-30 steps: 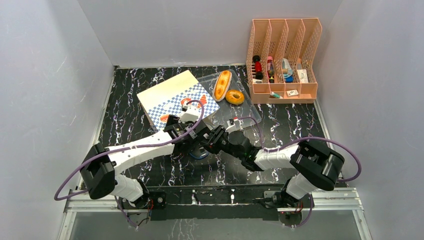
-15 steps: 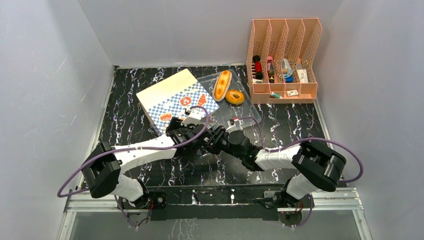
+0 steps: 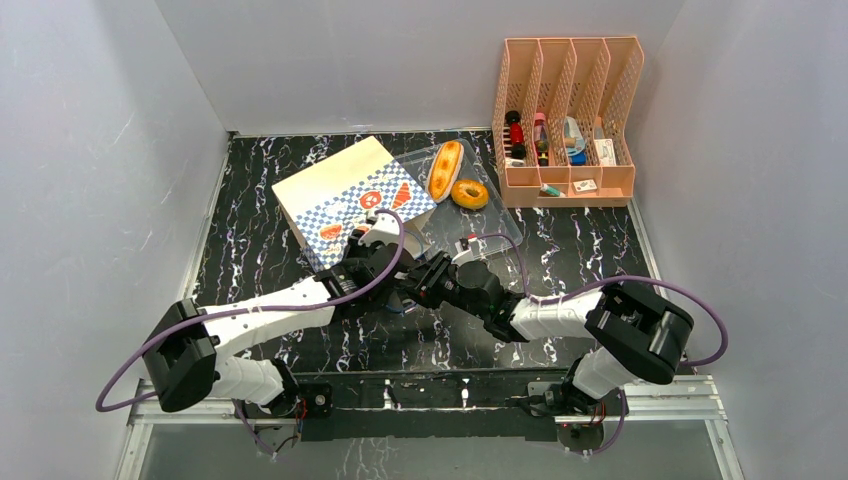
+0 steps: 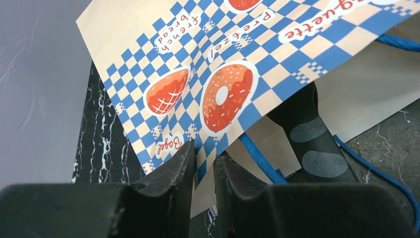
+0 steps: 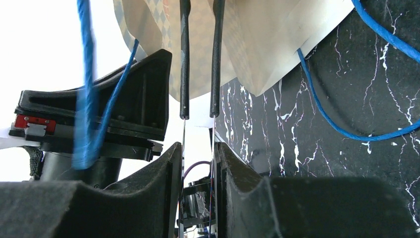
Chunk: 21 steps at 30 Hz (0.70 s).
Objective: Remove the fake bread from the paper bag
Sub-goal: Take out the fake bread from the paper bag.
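Now, with the left claw clamped narrow on the top lip of the paper bag lying far-left on the bench and the right claw gripping black-tipped tongs at its mouth, risks tearing paper if yanked apart.

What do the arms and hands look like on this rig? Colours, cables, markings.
The left arm and right arm have white links with bulky black joints. A purple cable loops loosely along each. The left hand and right hand are matte black, each with two wedge-shaped fingers. One right-hand finger carries two grey oval patches.
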{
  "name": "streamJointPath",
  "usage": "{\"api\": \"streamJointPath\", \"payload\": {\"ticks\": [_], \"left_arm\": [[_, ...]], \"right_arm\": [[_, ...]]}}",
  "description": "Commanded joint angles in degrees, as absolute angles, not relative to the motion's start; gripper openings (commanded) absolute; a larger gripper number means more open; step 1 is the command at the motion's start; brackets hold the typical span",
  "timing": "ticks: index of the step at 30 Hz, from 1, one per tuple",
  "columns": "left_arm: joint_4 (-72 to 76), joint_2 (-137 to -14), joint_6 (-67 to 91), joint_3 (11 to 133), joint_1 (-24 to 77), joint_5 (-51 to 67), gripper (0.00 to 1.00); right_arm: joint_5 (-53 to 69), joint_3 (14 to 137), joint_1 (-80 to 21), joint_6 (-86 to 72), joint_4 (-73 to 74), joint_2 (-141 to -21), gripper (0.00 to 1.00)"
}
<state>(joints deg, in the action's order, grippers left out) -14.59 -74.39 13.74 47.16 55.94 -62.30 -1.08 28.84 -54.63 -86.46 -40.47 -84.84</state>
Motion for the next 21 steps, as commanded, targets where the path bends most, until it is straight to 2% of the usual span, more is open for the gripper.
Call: {"api": "streamJointPath", "payload": {"ticks": [1,21], "left_arm": [[-11.5,-73.1,11.2,47.4,55.5,-62.4,0.16],[-12.8,-72.4,9.7,50.6,55.5,-59.8,0.1]], "right_arm": [[-1.0,31.1,-54.9,-86.1,-43.7,-84.4,0.25],[-2.5,29.8,-57.8,-92.5,-56.0,-96.2,0.27]]}}
